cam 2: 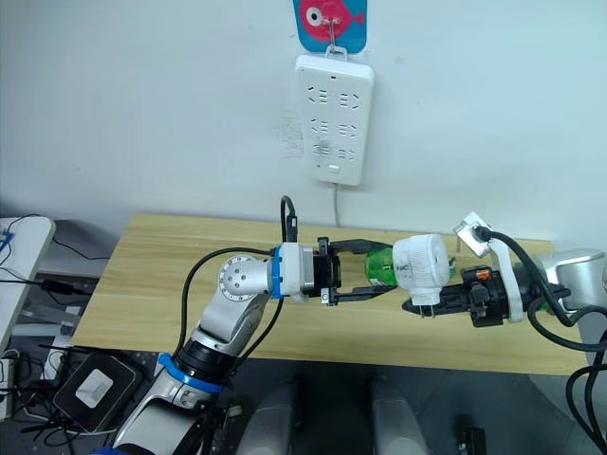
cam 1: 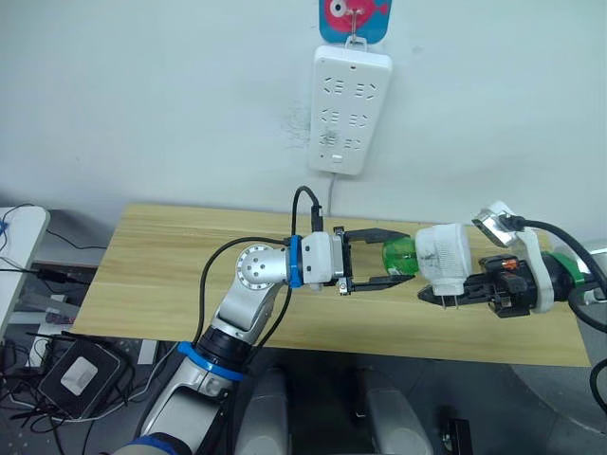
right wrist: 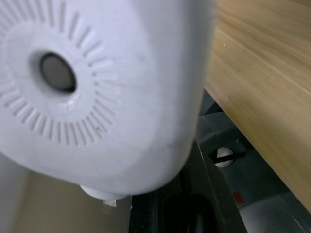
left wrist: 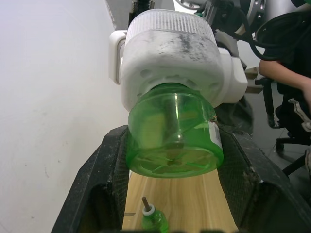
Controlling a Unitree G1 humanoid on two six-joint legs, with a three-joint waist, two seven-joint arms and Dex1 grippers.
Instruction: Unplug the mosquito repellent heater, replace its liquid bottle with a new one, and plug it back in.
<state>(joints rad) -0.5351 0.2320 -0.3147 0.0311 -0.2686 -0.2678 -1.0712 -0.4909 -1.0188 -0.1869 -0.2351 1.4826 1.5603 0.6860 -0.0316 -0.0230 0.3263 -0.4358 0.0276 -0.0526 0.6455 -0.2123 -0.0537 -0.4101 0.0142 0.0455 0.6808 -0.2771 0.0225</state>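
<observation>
**Arms meeting over the table**

Left arm bent at elbow, left gripper [cam 1: 403,258] pointing right, fingers [left wrist: 104,170] spread around the bottle [left wrist: 174,135]. Right arm reaching in from the right, right gripper [cam 1: 438,296] shut beside the heater [cam 1: 444,258].

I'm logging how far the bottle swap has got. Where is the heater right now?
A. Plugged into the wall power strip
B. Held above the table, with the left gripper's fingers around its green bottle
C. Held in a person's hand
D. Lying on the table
B: the left gripper holds the mosquito repellent heater off the table by its green bottle.
</observation>
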